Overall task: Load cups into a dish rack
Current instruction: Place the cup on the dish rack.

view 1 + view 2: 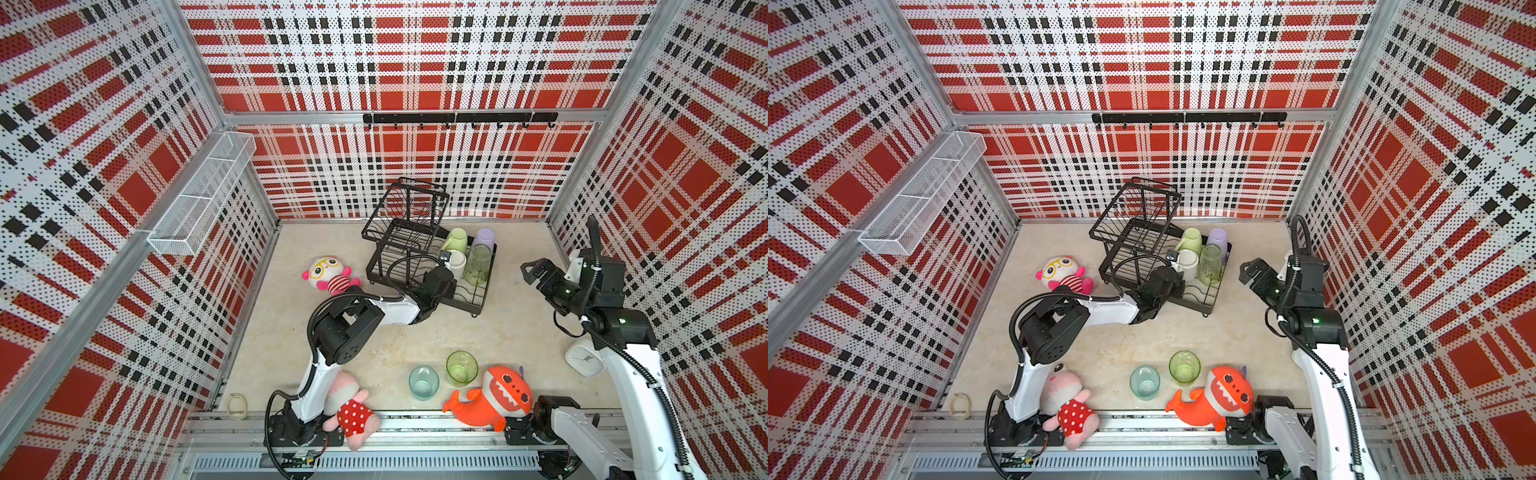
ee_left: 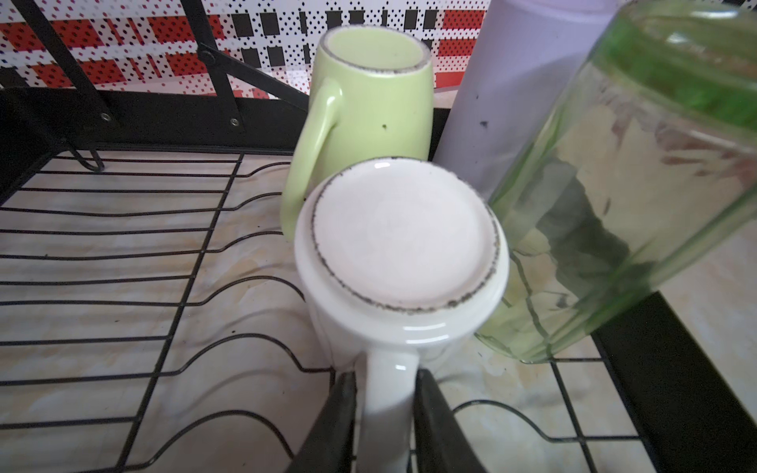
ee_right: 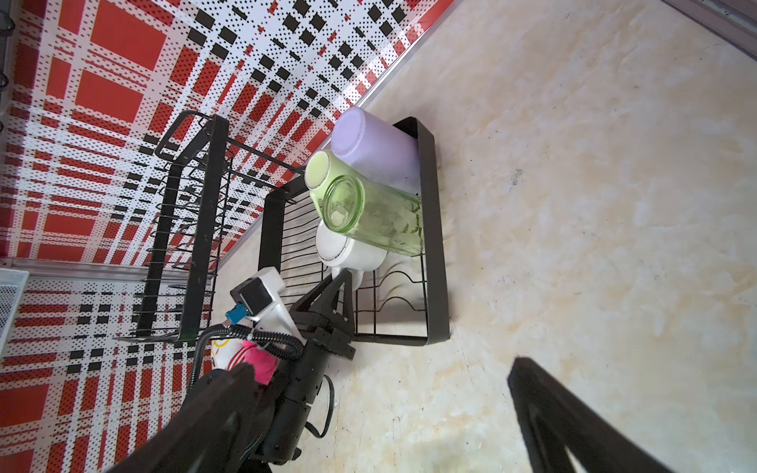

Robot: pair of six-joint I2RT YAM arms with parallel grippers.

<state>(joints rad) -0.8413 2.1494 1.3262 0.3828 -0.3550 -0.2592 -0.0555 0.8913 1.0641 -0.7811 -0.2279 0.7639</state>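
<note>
As I count, cups: six.
Racked, lower tier of dish rack (image 3: 434, 245): four inverted, packed close: pale green mug (image 2: 368, 114), white mug (image 2: 401, 233), lilac tumbler (image 2: 504, 82), tall green glass (image 2: 614, 204).
Bench (image 1: 415, 336): teal glass (image 1: 424, 382), short green glass (image 1: 461, 368), upright.
Left fingers (image 2: 336, 417): flank white mug's handle; grip unclear to me.
Right fingers (image 3: 573, 422): spread, empty.
Clutter: three plush toys (image 1: 492, 399).

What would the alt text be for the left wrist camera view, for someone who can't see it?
A white mug stands upside down on the lower tier of a black wire dish rack, its handle between the fingers of the left hand. Close by stand an upturned pale green mug, a lilac tumbler and a tall green glass.
</note>
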